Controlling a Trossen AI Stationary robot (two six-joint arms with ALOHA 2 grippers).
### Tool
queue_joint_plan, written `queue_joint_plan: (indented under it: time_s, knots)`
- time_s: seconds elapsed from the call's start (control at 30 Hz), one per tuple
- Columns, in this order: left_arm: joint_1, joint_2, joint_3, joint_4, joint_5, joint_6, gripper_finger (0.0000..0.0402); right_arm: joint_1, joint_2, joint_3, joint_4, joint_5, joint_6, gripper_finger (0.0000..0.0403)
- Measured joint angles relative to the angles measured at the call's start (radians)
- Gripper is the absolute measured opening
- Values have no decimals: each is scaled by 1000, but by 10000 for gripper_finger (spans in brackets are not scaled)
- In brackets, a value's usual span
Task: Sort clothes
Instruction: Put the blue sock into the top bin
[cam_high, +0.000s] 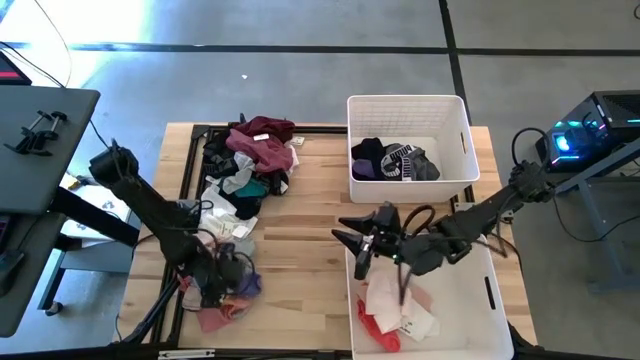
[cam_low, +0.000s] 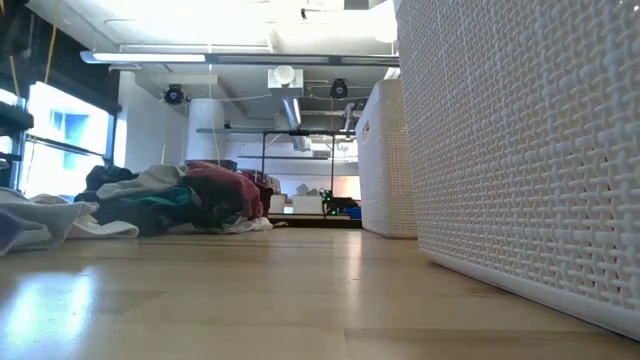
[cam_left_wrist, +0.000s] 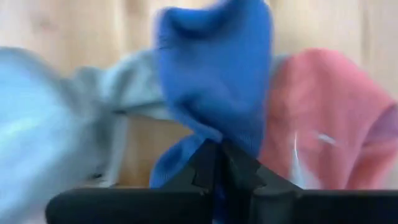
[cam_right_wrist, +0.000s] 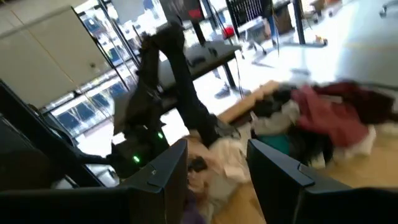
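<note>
A pile of clothes in maroon, black, white and teal lies on the table's far left part; it also shows in the low view. My left gripper is down at the near left, shut on a blue-purple garment. A pink garment and a pale grey one lie beside it. My right gripper is open and empty, above the far left corner of the near bin. In the right wrist view its fingers stand apart, facing the pile. My left gripper pinches a bunched fold of the blue-purple garment between its two shut fingers, coming from above and pointing down. The rest of the garment spreads out beyond the fingertips over the wood. Whether it is lifted clear, I cannot tell.
The near white bin holds white and red garments. The far white bin holds black, purple and grey striped garments. A black frame runs along the table's left edge. Bare wood lies between the pile and the bins.
</note>
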Motion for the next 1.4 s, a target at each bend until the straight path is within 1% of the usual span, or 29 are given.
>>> queue_joint_plan:
  time_s: [0.13, 0.23, 0.3, 0.4, 0.5, 0.6, 0.73, 0.83, 0.93, 1.03, 1.17, 1.23, 1.33, 1.4]
  knots:
    - [17, -83, 69, -131, -94, 2, 3, 35, -5, 120, 4, 29, -184, 153]
    - [44, -147, 130, -168, -189, 47, 1, 57, -5, 198, -9, 29, -325, 153]
    - [71, -183, 170, -165, -265, 86, 1, 66, -5, 234, -23, 40, -397, 153]
    - [124, -228, 227, -151, -360, 149, 1, 59, -7, 245, -46, 50, -442, 153]
    - [180, -257, 275, -97, -409, 224, 1, 34, -5, 206, -56, 20, -430, 153]
    - [233, -270, 306, 13, -409, 326, 1, -4, -5, 139, -65, -54, -330, 153]
    - [281, -264, 317, 175, -366, 446, 0, -63, -1, 36, -58, -125, -155, 153]
    - [307, -249, 316, 265, -336, 488, 0, -103, 20, -16, -25, -213, -110, 153]
    - [332, -232, 316, 345, -324, 508, 0, -132, 63, -35, 39, -306, -156, 153]
    - [357, -216, 316, 423, -292, 515, 0, -145, 116, -34, 96, -333, -259, 153]
    - [383, -201, 316, 492, -242, 516, 0, -150, 178, -28, 193, -319, -421, 153]
    - [392, -193, 316, 514, -229, 516, 0, -150, 199, -27, 243, -288, -481, 153]
    - [402, -190, 316, 530, -207, 516, 0, -150, 223, -26, 291, -220, -524, 153]
    - [410, -190, 316, 535, -199, 516, 0, -151, 229, -26, 300, -217, -533, 153]
